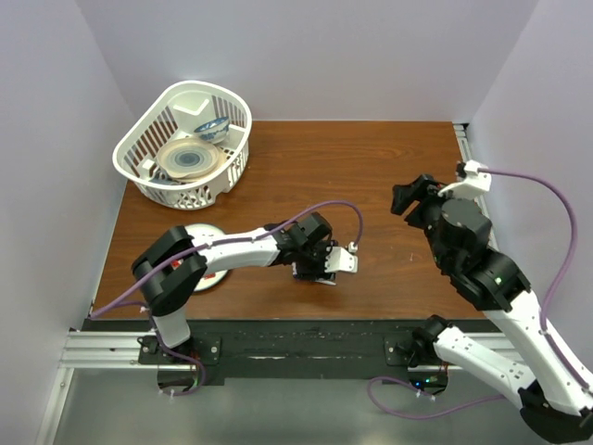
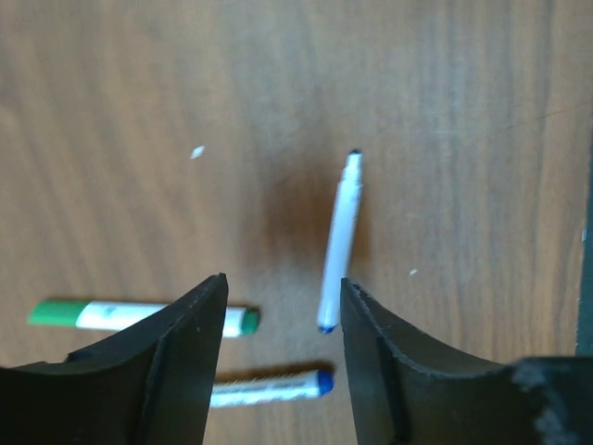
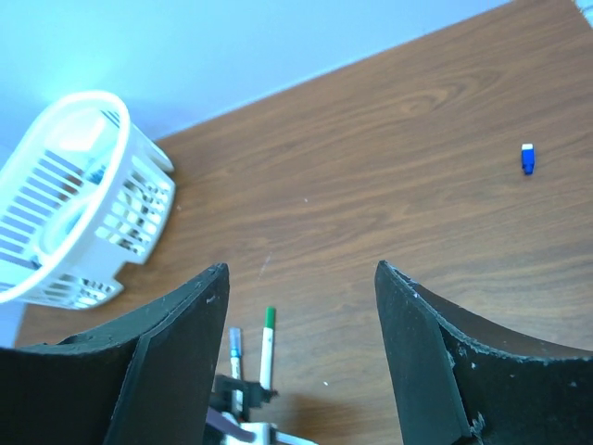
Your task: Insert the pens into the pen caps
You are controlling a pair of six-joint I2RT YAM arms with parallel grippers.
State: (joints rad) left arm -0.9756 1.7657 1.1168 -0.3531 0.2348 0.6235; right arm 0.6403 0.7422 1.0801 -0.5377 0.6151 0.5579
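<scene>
Under left jaws, toward 1 o'clock on table [image 2: 111,111], white pen [image 2: 339,243] lies beside one finger [image 2: 389,352]; jaws partly open, empty. Best: centre over barrel, close sq. across it. Right jaws wide, empty; blue cap [image 3: 527,158] at 2 o'clock.

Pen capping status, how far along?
Done: nothing sure; the green-ended pen might be capped, unclear. In hand: nothing held; left hand hovers open over a white pen, right hand open, empty. Left: blue cap lies alone, away from the blue-ended pen.
</scene>
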